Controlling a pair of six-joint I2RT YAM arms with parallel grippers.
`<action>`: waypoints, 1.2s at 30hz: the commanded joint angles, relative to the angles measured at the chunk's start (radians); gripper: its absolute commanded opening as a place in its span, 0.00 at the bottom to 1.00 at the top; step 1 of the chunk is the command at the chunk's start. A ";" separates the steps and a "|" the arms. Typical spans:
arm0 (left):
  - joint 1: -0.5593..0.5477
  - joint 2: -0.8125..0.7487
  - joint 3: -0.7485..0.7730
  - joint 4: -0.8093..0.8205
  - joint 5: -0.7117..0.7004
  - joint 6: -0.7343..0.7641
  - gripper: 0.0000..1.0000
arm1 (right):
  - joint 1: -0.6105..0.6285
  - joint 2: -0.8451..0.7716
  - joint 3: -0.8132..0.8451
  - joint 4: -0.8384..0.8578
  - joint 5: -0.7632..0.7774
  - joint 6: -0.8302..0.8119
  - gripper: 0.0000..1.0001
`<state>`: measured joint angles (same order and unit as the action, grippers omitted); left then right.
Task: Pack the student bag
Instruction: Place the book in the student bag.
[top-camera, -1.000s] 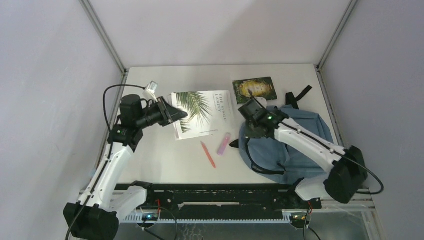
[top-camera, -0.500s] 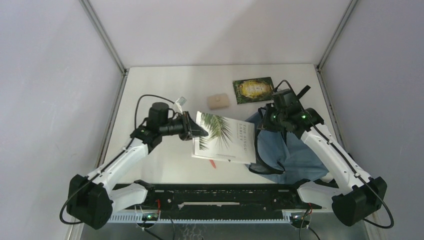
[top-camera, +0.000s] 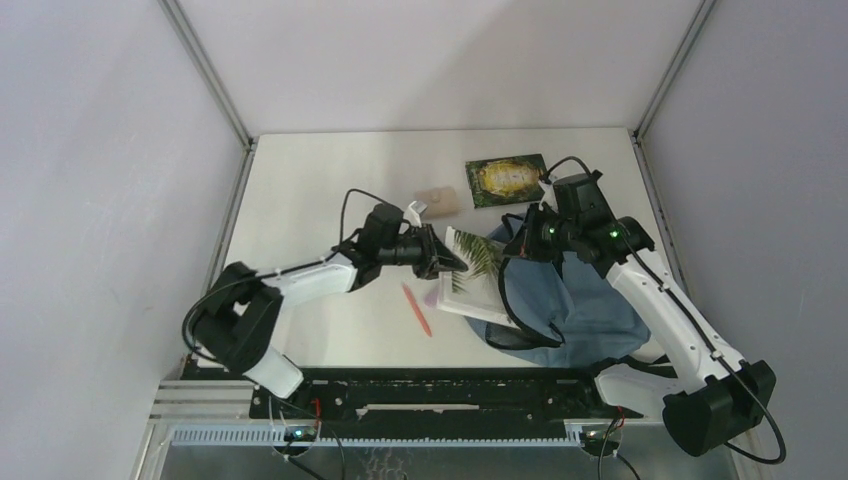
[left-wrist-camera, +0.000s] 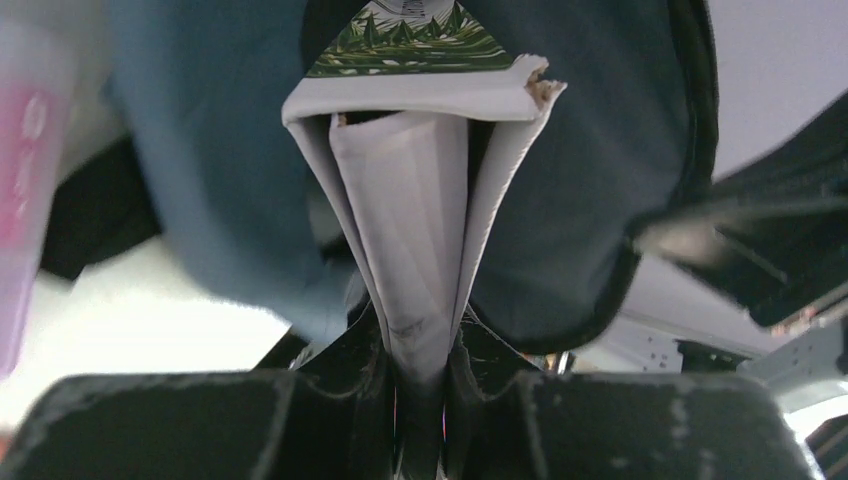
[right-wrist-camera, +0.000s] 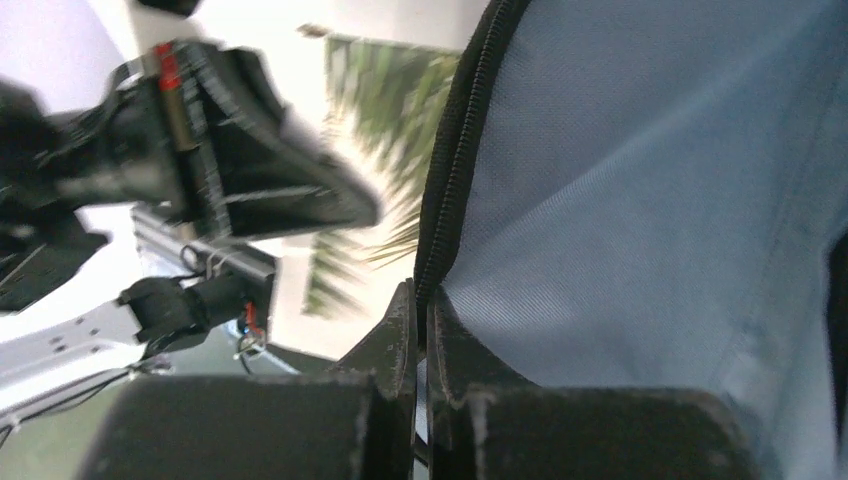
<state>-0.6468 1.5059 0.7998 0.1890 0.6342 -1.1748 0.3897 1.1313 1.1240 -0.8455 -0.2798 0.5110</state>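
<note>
Right now the left hand (top-camera: 441, 262) is clamped on the near edge of a palm-leaf book (top-camera: 474, 283), pages pinched between its fingers, and is feeding the book into the student bag (top-camera: 592, 305). The bag lies on the right side of the table (top-camera: 300, 190), in front of the right arm, with its mouth turned toward the left arm. The right hand (top-camera: 535, 243) is squeezed together on the black zipper trim (right-wrist-camera: 455, 160), lifting the flap so the mouth gapes.

To do this step well, my read: hold the flap high and taut and push the book flat along its length so the leading corner clears the trim and doesn't snag fabric. The covers splay apart in the left wrist view, so let go only once most of the book is inside.

Containers: the bag is the only one. The book's far end is inside the mouth and its near end is out. I can't tell what else is inside; it is dark and hidden.

On the table outside the bag:
- a red pen (top-camera: 417, 310)
- a blurred pink thing (left-wrist-camera: 22, 180) beside the bag
- a beige block (top-camera: 437, 202)
- a green-covered booklet (top-camera: 508, 180)
</note>
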 joint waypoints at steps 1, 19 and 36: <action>-0.045 0.107 0.137 0.274 -0.039 -0.121 0.00 | -0.015 -0.050 0.011 0.107 -0.147 -0.001 0.00; -0.270 0.516 0.412 0.469 -0.184 -0.252 0.00 | -0.044 -0.130 -0.070 0.232 -0.044 0.249 0.00; -0.320 0.530 0.481 0.176 -0.149 -0.061 0.84 | -0.067 -0.140 -0.099 0.250 -0.020 0.268 0.00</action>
<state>-0.9661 2.1269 1.2369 0.4843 0.4587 -1.3449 0.3374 1.0229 1.0252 -0.6743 -0.2970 0.7609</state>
